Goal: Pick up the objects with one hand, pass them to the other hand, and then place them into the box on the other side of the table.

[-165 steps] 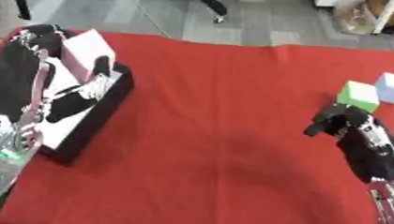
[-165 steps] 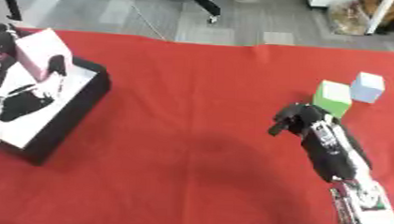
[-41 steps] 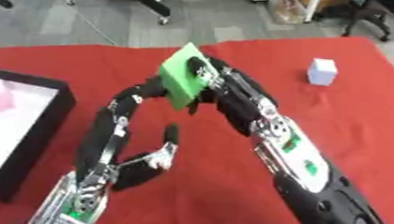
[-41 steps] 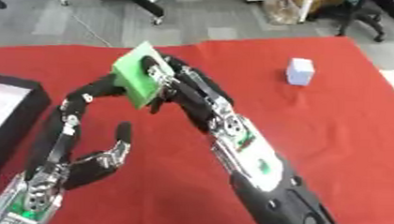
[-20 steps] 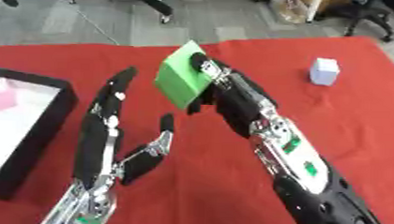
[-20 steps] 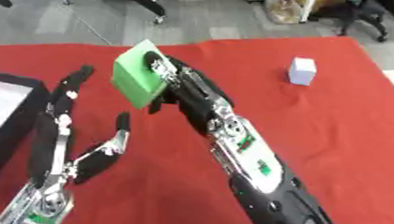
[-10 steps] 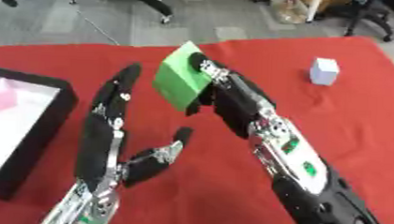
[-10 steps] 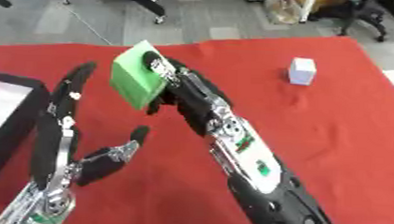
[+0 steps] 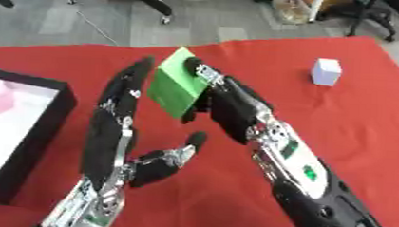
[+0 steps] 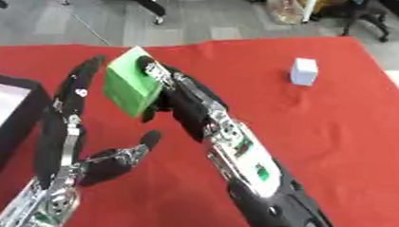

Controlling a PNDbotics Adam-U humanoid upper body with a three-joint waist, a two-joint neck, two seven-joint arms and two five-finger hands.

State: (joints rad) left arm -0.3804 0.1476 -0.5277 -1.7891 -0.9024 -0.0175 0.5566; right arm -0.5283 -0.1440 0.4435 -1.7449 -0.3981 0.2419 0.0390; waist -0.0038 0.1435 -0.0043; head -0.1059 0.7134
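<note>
Green cube (image 9: pixel 177 83) held aloft, pinched in the right hand (image 9: pixel 224 103); left hand (image 9: pixel 115 131) beside it, fingers straight, thumb spread (holding nothing).

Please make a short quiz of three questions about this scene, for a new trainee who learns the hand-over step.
1. True or false: the right hand has its fingers curled round the green block.
2. Which state fits the left hand? A) shut on the block B) open beside the block, fingers straight C) resting flat on the red cloth
3. Fill in: the small pale cube stands on the cloth to the robot's ____ side, and the black box lies on the other side.

Key: 1 true. 2 B. 3 right.
</note>
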